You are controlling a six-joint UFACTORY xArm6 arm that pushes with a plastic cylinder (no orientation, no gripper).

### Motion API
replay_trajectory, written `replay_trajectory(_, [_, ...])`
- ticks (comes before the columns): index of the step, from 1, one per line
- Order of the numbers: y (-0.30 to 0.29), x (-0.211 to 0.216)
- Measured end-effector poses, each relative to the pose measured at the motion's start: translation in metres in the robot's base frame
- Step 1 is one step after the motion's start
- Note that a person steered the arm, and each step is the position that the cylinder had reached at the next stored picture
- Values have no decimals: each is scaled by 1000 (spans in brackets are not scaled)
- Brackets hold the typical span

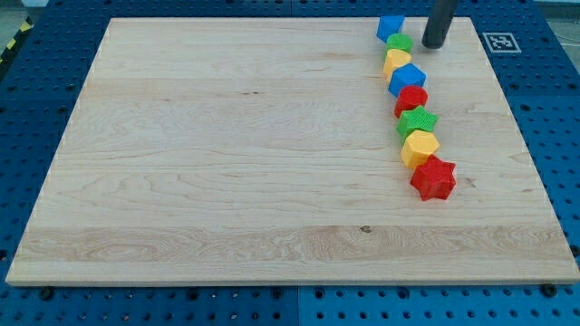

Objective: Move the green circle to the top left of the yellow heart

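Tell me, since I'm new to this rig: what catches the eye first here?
A crooked chain of eight blocks runs down the board near the view's right, from a blue block at the top to a red star at the bottom. The green circle sits second from the top, above the yellow heart. My tip stands just right of the green circle.

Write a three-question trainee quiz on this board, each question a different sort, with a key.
1. True or false: my tip touches the green circle.
2. Which block lies nearest the view's bottom? A) blue cube B) red star C) yellow heart
3. Fill in: the green circle sits directly toward the view's ____ from the yellow heart.

Key: 1 false, a gap of board shows between them; 2 B; 3 top.
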State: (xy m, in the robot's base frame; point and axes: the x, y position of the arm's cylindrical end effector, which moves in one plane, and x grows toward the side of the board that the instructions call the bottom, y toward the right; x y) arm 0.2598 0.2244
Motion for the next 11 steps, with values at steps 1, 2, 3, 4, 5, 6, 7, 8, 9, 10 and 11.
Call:
replay_trajectory(1, [4,2])
replay_trajectory(2, [-7,4])
replay_trajectory(3, [-23,4])
replay_trajectory(4, [-39,4])
replay_trajectory(5, [-53,4])
replay_trajectory(6, [-63,4])
replay_trajectory(7, [-68,4])
replay_trajectory(8, [-72,5])
replay_trajectory(9, [-78,14])
replay_trajectory(10, [-86,30])
replay_trajectory(11, [-95,45])
